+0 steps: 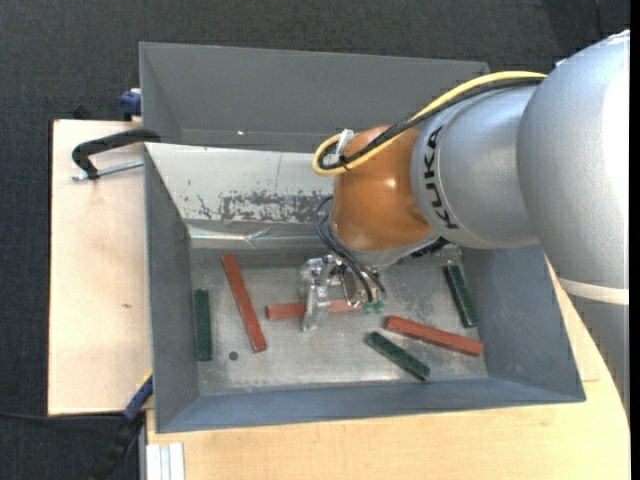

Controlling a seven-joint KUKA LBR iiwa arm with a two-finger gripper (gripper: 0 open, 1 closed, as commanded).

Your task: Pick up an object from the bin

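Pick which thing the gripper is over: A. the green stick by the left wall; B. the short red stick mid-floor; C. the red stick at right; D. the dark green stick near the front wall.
B: the gripper is down right over the short red stick in the middle of the bin floor.

A robotics lab or test cell, by the look of it — a large silver-grey KUKA arm (520, 168) with a glossy orange wrist cover (375, 203) and a yellow cable (470, 90) reaches into a scuffed grey sheet-metal bin (165, 298) of thin red sticks (243, 303) and dark green sticks (203, 323), above dark carpet-like flooring (70, 38).
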